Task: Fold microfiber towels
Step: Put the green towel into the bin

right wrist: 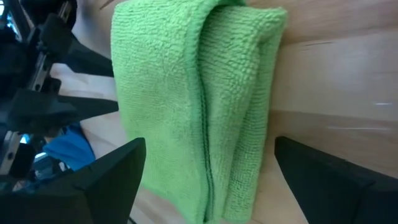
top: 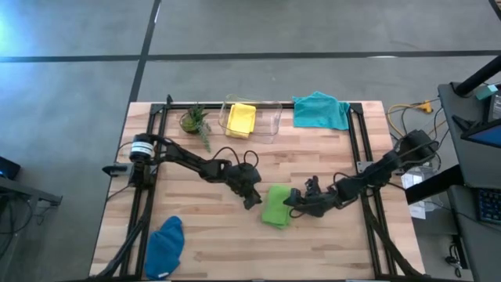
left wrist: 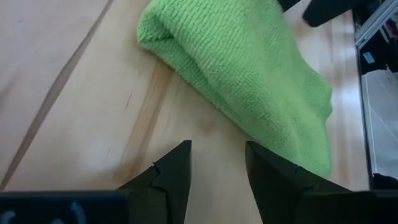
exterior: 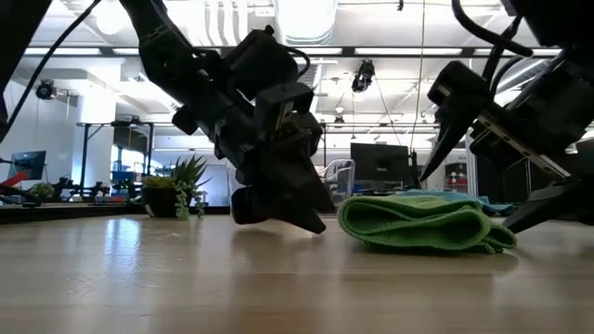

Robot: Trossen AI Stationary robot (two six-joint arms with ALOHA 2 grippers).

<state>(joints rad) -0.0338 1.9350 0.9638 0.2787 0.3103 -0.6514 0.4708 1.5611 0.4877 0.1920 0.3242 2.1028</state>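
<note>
Lime green towel (top: 277,207) lay folded into a thick bundle near the middle of the wooden table (top: 211,243), toward the near side, flat on the wood with bare boards around it. In the right wrist view its folded layers (right wrist: 205,106) were stacked, with a seam running along the length.

Left gripper (top: 252,200) sat low just beside the towel's left edge, fingers (left wrist: 177,171) parted with a narrow gap and nothing between them; bare wood showed between fingertips and cloth. In the low view its tip (exterior: 278,209) was close to the table surface, apart from the towel (exterior: 418,223).

Right gripper (top: 296,201) was at the towel's right edge, jaws spread wide and released, one finger (right wrist: 109,174) on each side of the bundle's end, not clamping it.

Other towels were well apart:
- yellow towel (top: 240,120) inside the clear plastic bin (top: 270,117) at the far edge;
- teal towel (top: 321,110) at the far right edge, beside the bin;
- dark blue towel (top: 165,245) crumpled at the near left edge.

Small potted plant (top: 194,120) stood left of the bin. Open wood remained near the front centre and right of the table.
</note>
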